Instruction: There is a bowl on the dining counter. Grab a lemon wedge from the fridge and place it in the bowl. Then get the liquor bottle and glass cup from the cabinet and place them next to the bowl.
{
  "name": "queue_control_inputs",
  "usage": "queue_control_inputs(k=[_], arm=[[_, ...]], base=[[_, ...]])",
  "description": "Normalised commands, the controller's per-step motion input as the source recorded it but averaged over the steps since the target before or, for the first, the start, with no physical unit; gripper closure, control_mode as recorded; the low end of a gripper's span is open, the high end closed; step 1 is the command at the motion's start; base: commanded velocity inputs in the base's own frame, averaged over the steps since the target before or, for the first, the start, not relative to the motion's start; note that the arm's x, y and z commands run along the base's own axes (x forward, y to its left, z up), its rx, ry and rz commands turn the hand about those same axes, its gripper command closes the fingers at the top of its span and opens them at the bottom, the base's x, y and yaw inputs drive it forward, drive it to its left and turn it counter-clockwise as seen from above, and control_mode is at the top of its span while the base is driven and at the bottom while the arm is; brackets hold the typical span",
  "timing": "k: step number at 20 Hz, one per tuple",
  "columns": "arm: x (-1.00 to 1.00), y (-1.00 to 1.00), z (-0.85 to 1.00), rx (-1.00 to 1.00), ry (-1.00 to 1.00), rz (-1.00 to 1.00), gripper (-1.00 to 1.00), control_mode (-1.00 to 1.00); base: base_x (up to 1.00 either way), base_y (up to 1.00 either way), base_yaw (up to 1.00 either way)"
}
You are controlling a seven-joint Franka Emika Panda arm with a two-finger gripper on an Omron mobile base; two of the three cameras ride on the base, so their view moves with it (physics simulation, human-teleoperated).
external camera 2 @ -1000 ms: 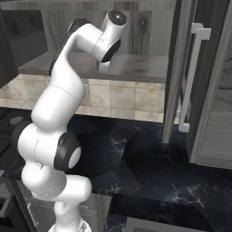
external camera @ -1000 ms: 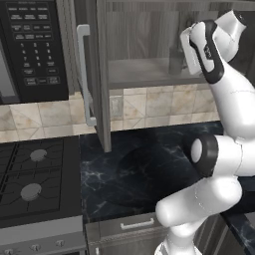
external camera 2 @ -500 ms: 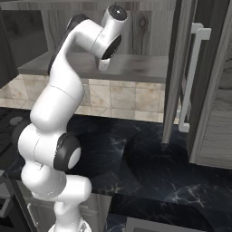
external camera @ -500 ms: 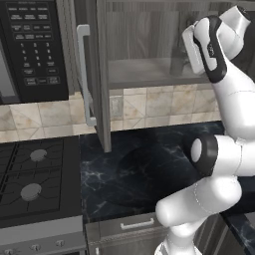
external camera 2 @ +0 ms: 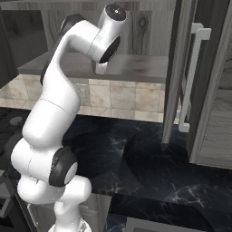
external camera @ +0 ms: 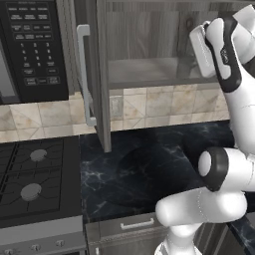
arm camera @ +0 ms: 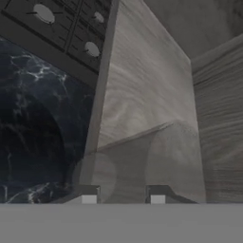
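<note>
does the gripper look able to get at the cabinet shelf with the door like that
Probably yes. The cabinet door stands swung wide open, off to the left of the opening, and nothing shows between the gripper and the shelf; the hand is outside the cabinet, in front of its opening.

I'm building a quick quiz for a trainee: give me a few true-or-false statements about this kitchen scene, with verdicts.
1. The cabinet stands with its door open. True.
2. In the left base view, the microwave sits right of the cabinet. False: it sits to its left.
3. The gripper is outside the cabinet, in front of it. True.
4. The worktop under the cabinet is plain white. False: it is black and marbled.
5. The cabinet's handle is a round knob. False: it is a long silver bar.
</note>
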Motion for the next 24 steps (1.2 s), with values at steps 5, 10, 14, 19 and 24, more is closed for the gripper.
queue_control_inputs(k=[5, 10, 14, 19, 24], arm=[[-0.69, 0.12, 0.0, 0.0, -0.07, 0.0, 1.0, -1.0], [-0.84, 0.19, 0.0, 0.0, -0.14, 0.0, 1.0, -1.0], [-0.73, 0.24, 0.0, 0.0, -0.09, 0.0, 1.0, -1.0], [-0.18, 0.29, 0.0, -0.05, 0.01, 0.0, 1.0, -1.0], [-0.4, 0.23, 0.0, -0.01, -0.02, 0.0, 1.0, -1.0]], base=[[0.0, 0.0, 0.0], [0.0, 0.0, 0.0], [0.0, 0.0, 0.0], [0.0, 0.0, 0.0], [0.0, 0.0, 0.0]])
